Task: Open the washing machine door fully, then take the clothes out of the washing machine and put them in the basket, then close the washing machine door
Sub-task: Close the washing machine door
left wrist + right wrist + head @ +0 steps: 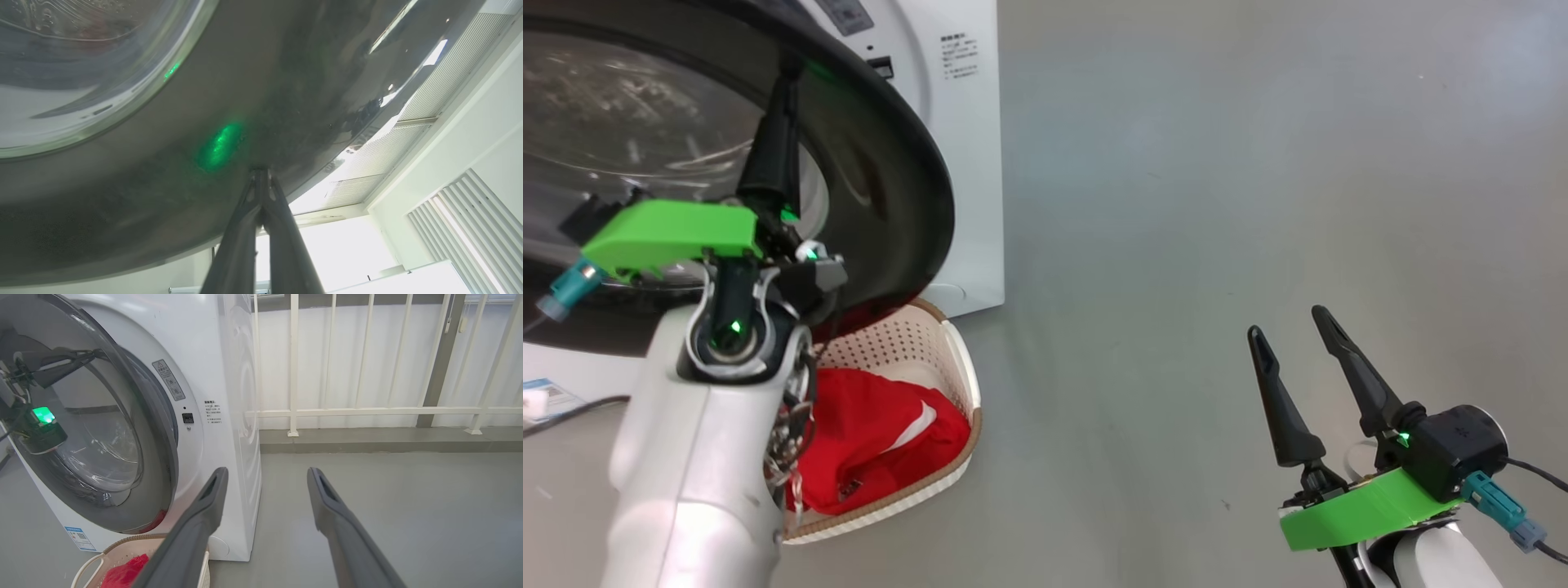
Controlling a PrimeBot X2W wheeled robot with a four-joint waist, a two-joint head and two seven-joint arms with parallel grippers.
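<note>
Your left hand (260,173), pressed together, touches the door (890,188) on its black rim, and the washing machine (964,163) lies just beyond. The clothes (874,441) sit in the basket (947,343) below. Your right hand (1287,321) is spread, well apart.

The basket (968,390) stands on the floor (1258,163) just before the washing machine (968,163), beneath the washing machine door (898,188), with the clothes (874,441) in it, the left gripper (260,171) touching that door, the right gripper (1286,322) well apart to the right.
</note>
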